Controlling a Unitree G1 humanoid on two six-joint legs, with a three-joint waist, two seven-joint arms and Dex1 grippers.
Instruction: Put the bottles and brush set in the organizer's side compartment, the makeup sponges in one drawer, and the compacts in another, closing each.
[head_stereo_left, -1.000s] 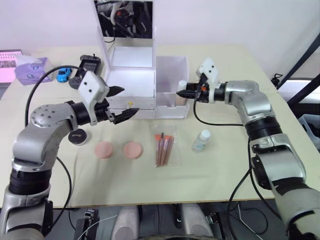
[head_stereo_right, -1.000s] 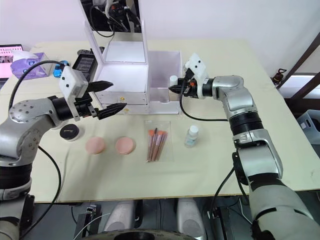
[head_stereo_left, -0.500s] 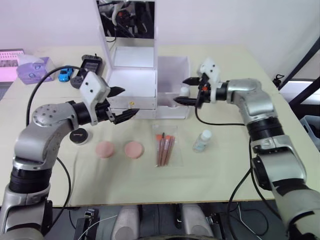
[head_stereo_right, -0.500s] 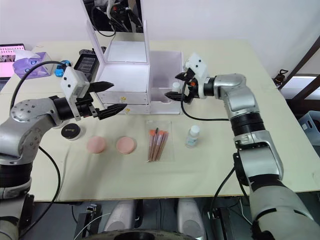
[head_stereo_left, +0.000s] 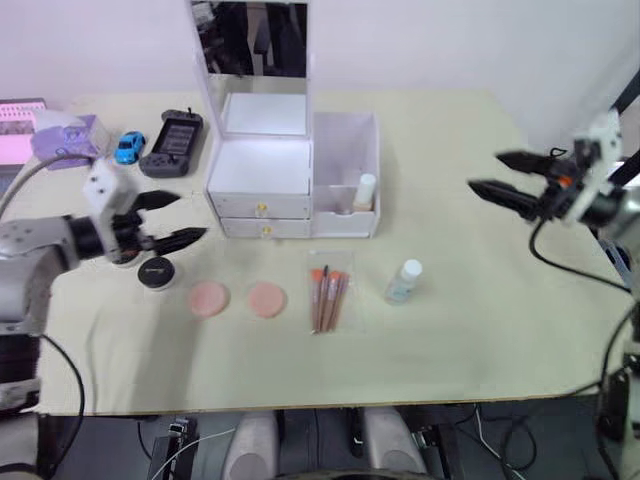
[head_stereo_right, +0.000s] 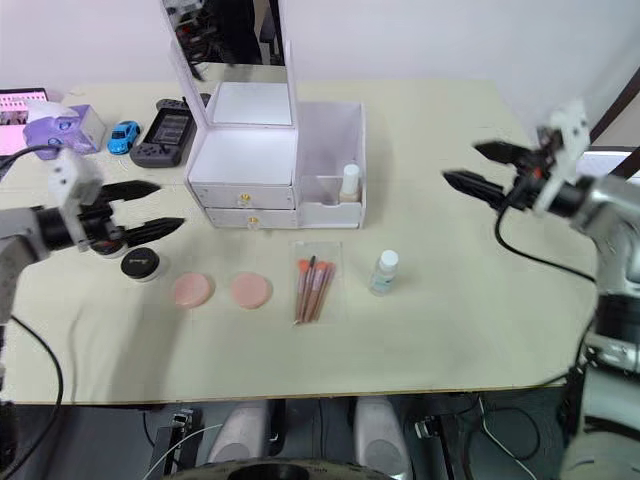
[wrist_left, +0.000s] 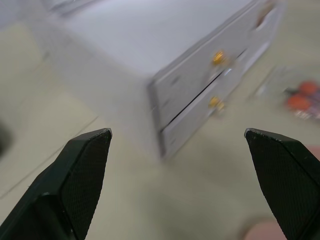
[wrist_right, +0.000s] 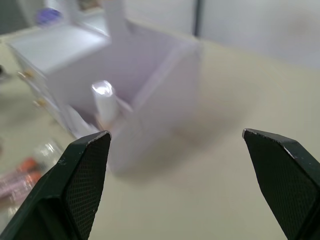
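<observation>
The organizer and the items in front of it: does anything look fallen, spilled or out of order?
Nothing stands out. The organizer stands upright with both drawers shut, and the beige bottle stands in its side compartment. The clear bottle, brush set and makeup sponges lie neatly on the table.

Upper left of the table (head_stereo_left: 450, 340): blue toy car (head_stereo_left: 127, 147), black handheld console (head_stereo_left: 174, 144), pale purple box (head_stereo_left: 60, 138), pink screen (head_stereo_left: 15, 130) at the frame edge.

The organizer (head_stereo_left: 262, 178) is white with small gold knobs on the drawers, the two makeup sponges (head_stereo_left: 237, 299) are pale pink, the brush set (head_stereo_left: 327, 296) has coral-orange heads, the compact (head_stereo_left: 156, 272) is black, and the table (head_stereo_left: 450, 330) is pale beige
</observation>
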